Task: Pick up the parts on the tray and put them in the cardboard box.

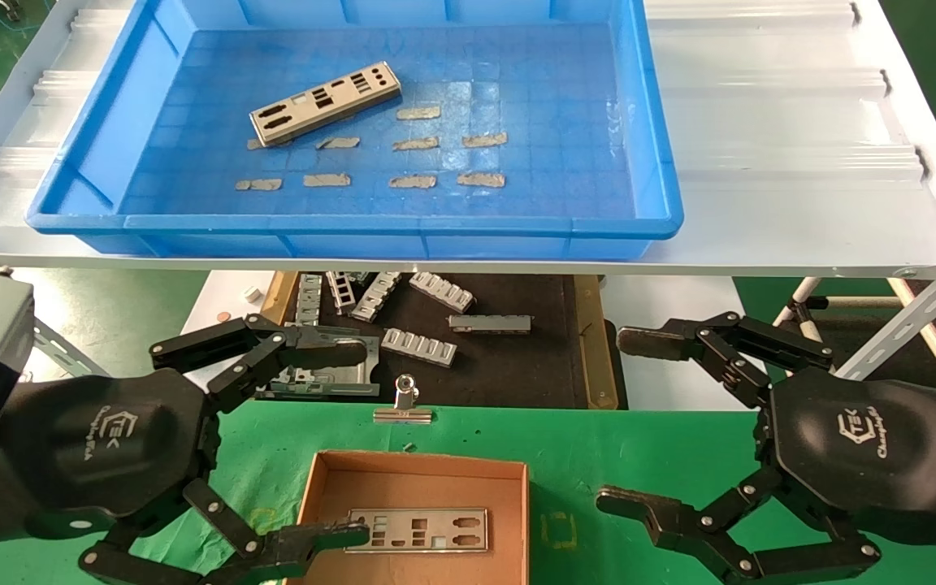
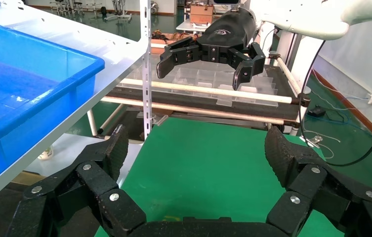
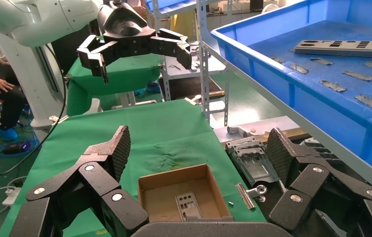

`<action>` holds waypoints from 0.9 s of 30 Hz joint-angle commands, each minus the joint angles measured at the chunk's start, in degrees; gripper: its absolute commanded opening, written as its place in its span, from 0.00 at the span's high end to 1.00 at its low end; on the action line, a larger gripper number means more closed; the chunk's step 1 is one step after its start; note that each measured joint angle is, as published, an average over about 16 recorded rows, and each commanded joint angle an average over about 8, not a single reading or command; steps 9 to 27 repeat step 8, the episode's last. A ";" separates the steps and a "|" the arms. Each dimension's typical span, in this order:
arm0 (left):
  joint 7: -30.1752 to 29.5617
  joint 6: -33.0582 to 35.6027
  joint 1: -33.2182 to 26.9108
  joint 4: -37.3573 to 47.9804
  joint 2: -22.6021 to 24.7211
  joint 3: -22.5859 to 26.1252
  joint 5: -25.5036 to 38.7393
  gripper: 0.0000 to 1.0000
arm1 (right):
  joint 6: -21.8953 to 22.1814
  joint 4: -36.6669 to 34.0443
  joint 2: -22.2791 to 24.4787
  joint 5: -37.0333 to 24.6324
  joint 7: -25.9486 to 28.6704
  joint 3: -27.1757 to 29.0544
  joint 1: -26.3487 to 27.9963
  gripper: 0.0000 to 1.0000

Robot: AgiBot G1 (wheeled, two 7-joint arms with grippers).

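A silver punched plate lies at the back left of the blue tray; it also shows in the right wrist view. Another plate lies flat in the cardboard box on the green cloth, also seen in the right wrist view. My left gripper is open and empty at the box's left side. My right gripper is open and empty to the right of the box.
Tan tape scraps dot the tray floor. Below the shelf, a black mat holds grey ribbed brackets and a grey metal frame. A silver binder clip lies on the green cloth behind the box.
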 commanded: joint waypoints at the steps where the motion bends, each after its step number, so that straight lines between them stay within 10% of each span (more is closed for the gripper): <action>1: 0.00 0.00 0.00 0.00 0.00 0.00 0.00 0.00 | 0.00 0.00 0.00 0.00 0.00 0.00 0.00 0.00; 27: 0.00 0.00 0.00 0.00 0.00 0.00 0.00 0.00 | 0.00 0.00 0.00 0.00 0.00 0.00 0.00 0.00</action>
